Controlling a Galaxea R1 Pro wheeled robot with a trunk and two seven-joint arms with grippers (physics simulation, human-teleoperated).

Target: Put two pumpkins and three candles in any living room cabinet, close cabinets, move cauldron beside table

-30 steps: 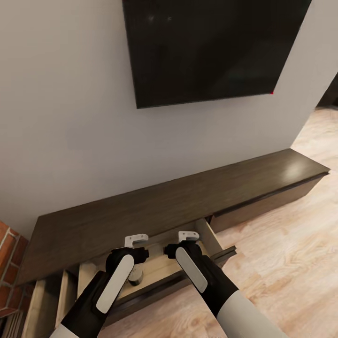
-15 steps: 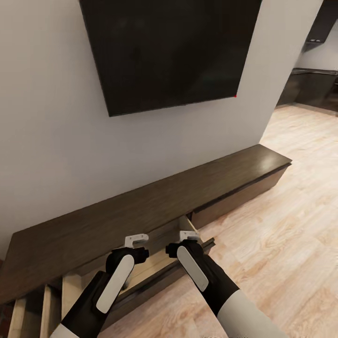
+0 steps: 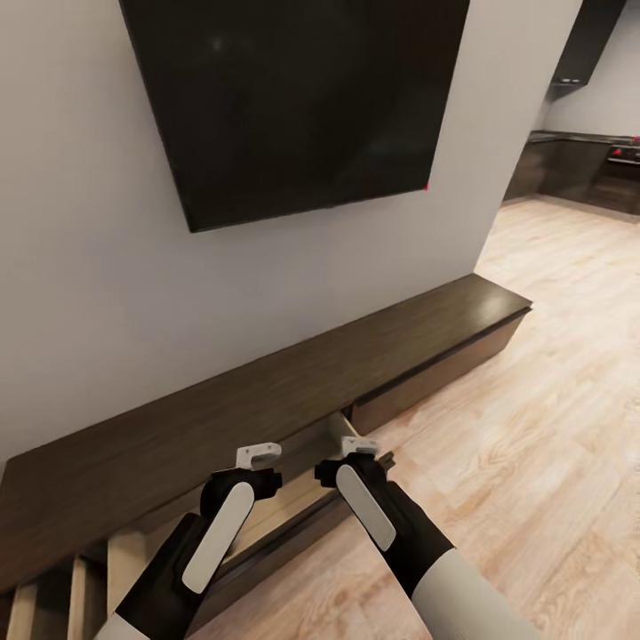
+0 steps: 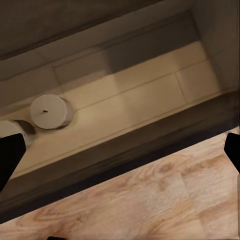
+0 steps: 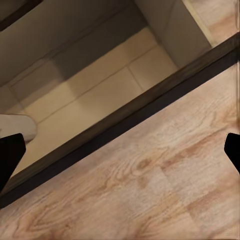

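The low dark-brown cabinet (image 3: 267, 391) runs along the wall, with one drawer (image 3: 298, 502) pulled out below my hands. My left gripper (image 3: 258, 457) and right gripper (image 3: 357, 447) hang side by side over that drawer, both open and holding nothing. In the left wrist view a stubby grey-tan candle (image 4: 49, 111) stands on the drawer's pale floor, and a second candle (image 4: 21, 129) sits partly hidden behind a black fingertip (image 4: 10, 160). The right wrist view catches the edge of a candle (image 5: 19, 126) inside the same drawer, past its dark front (image 5: 130, 112).
A large black TV (image 3: 293, 98) hangs on the white wall above the cabinet. Another drawer (image 3: 84, 578) stands open at the lower left. Wood floor (image 3: 533, 418) spreads to the right toward dark kitchen units (image 3: 578, 164).
The whole picture has slid left, so the camera has turned to the right; more floor and the kitchen now show. Both arms keep the same pose, grippers still open.
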